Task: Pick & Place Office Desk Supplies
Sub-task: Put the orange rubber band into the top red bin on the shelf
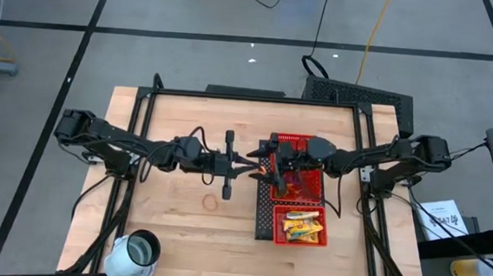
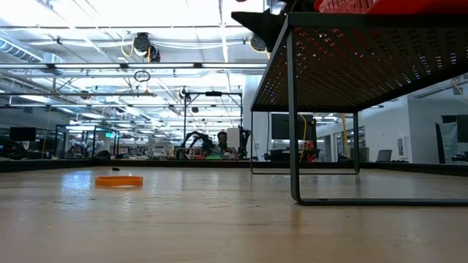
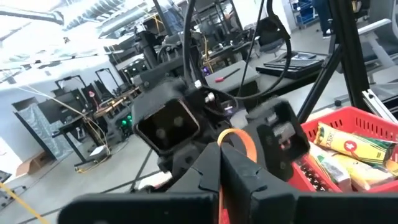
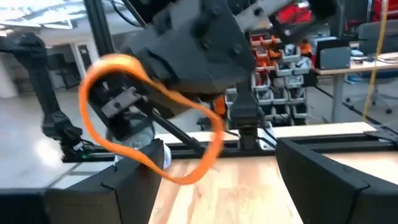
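A thin orange rubber-band loop [image 4: 152, 118] hangs pinched in the left gripper [image 1: 249, 164], whose fingers are clamped together on it, held in the air beside the two red baskets on a black mesh stand. The right gripper [image 1: 272, 176] faces it over the baskets, fingers [image 4: 134, 177] spread wide apart, holding nothing. Yellow rectangular packets [image 1: 302, 226] fill the near basket. A second orange loop [image 2: 118, 180] lies flat on the pale wooden table [image 1: 180, 212], and a white cylindrical cup [image 1: 137, 254] rests at its near-left corner. Beyond stretches a bright workshop with benches and ceiling lights.
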